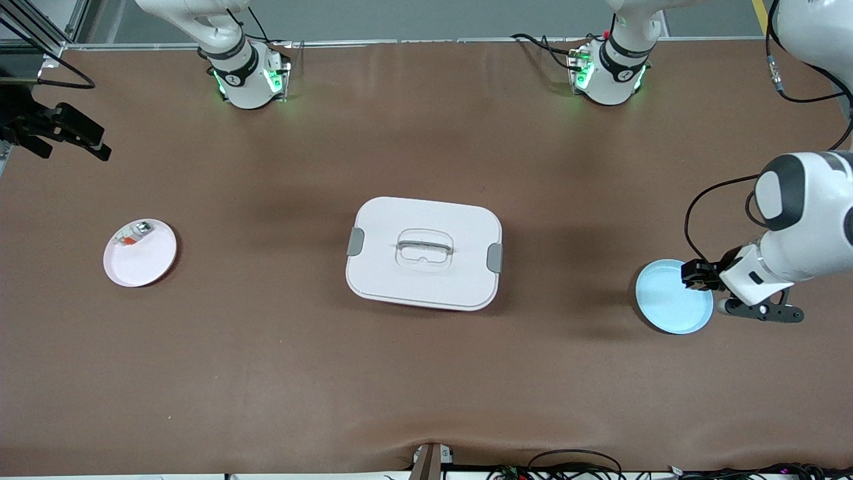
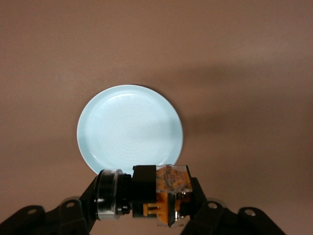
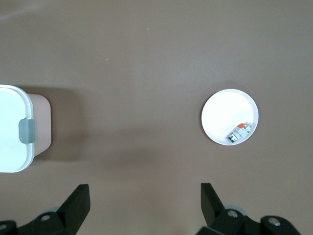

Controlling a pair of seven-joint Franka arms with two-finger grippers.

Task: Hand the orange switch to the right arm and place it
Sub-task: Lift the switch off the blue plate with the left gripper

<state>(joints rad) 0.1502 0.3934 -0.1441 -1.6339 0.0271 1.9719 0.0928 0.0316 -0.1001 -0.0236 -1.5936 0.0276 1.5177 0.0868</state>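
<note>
Two arms well apart: left gripper [image 2: 146,208] pinches the orange switch [image 2: 146,196] crosswise over the blue plate [image 1: 670,300]; right gripper [image 3: 144,203], apparently high above the table, gapes.

The tiny black switch block with an orange, clear-cased middle and a silvery round end [image 2: 146,193] lies sideways, clamped in the left hand [image 2: 143,205], up in the air over a pale blue round plate [image 2: 129,128].

White box [image 3: 12,129] cut by edge
</note>
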